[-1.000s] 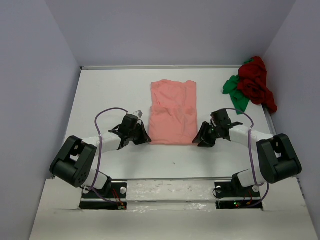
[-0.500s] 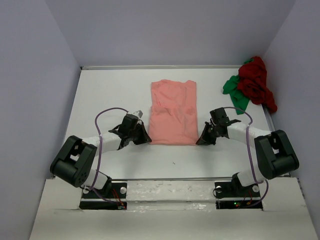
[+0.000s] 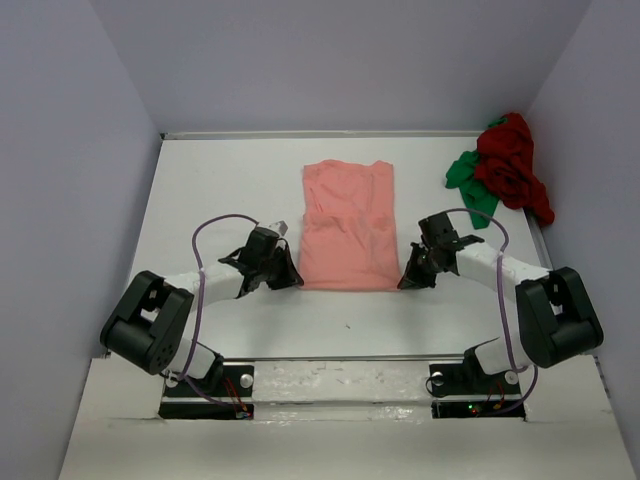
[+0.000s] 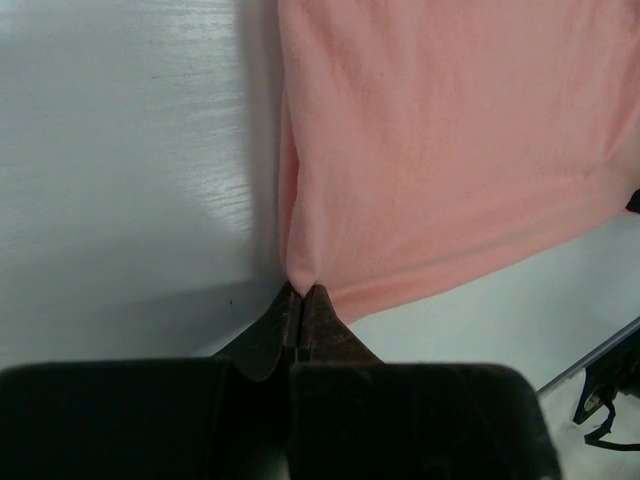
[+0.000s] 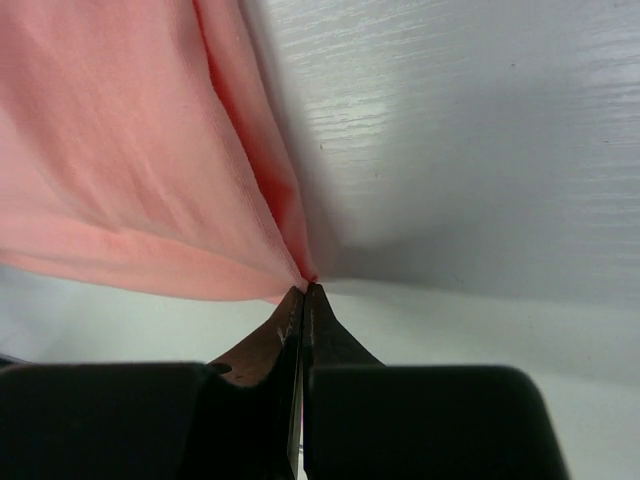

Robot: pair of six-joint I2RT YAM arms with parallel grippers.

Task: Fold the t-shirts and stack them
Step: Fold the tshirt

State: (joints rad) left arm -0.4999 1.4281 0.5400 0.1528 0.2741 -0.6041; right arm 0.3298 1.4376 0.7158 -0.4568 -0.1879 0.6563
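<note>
A salmon-pink t-shirt (image 3: 347,222) lies flat in the middle of the table, folded into a tall rectangle. My left gripper (image 3: 296,283) is shut on its near left corner, the cloth (image 4: 430,150) pinched between the fingertips (image 4: 302,293). At the near right corner my right gripper (image 3: 401,284) is shut on the shirt's hem (image 5: 150,170), with the tips (image 5: 305,291) meeting on the fabric. A dark red t-shirt (image 3: 512,165) lies crumpled on top of a bright green t-shirt (image 3: 468,182) at the back right.
White walls enclose the table on the left, back and right. The crumpled pile sits against the right wall (image 3: 590,140). Bare white tabletop (image 3: 220,190) surrounds the pink shirt.
My right gripper has moved in to the shirt's near right corner and shut on it. The left gripper has stayed shut on the near left corner.
</note>
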